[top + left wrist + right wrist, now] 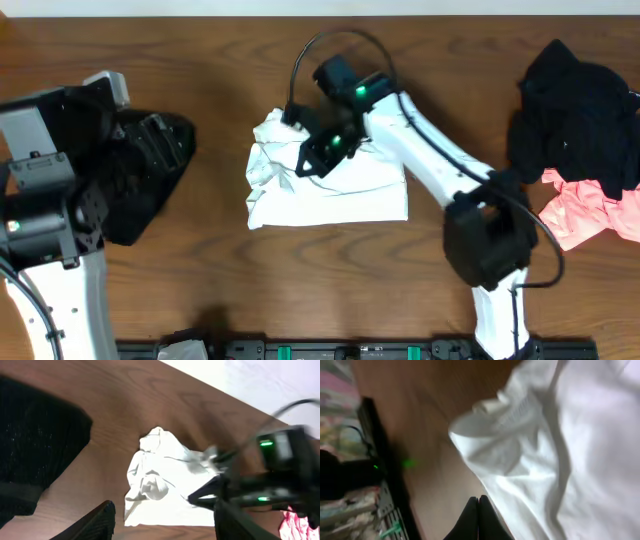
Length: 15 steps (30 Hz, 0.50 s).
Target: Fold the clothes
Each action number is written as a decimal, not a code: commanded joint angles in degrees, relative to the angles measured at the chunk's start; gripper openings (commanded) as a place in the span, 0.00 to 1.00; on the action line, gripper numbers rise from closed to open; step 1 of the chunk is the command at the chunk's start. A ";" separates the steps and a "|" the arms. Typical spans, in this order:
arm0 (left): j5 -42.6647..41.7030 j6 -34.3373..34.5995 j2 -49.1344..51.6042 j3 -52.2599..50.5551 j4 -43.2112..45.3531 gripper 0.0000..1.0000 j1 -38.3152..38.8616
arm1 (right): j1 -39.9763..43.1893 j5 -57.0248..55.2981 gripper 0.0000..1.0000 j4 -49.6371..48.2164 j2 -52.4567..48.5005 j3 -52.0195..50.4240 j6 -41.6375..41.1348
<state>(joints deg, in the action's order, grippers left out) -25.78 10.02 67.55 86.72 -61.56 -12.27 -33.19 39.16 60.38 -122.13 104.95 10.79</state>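
A white T-shirt [350, 195] lies partly folded mid-table, its left side bunched in wrinkles [160, 475]. My right gripper [300, 168] hovers over that bunched left part, shut. In the right wrist view its fingertips [478, 502] press together beside the shirt's edge [580, 460], with no fabric showing between them. My left gripper [165, 527] is open and empty, looking at the shirt from the left. In the overhead view it [160, 140] sits above a black garment [140, 215] at the table's left.
A black heap [580, 110] and a pink garment [590, 215] lie at the right edge. The right arm [440, 160] reaches diagonally over the shirt's right side. A black rail [350, 350] runs along the front edge.
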 commanded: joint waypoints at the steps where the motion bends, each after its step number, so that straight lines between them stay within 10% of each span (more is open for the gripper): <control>1: -0.59 -1.40 0.96 0.83 -0.13 0.64 -0.15 | -0.85 0.13 0.01 -1.79 0.26 0.26 -3.39; 15: -0.57 -1.42 0.26 0.85 -0.98 0.64 -0.20 | -12.20 -2.69 0.01 -10.05 -11.82 0.24 -11.91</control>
<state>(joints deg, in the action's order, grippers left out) -25.76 10.00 68.53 86.72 -62.46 -12.27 -43.27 32.88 50.46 -132.33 105.03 -1.74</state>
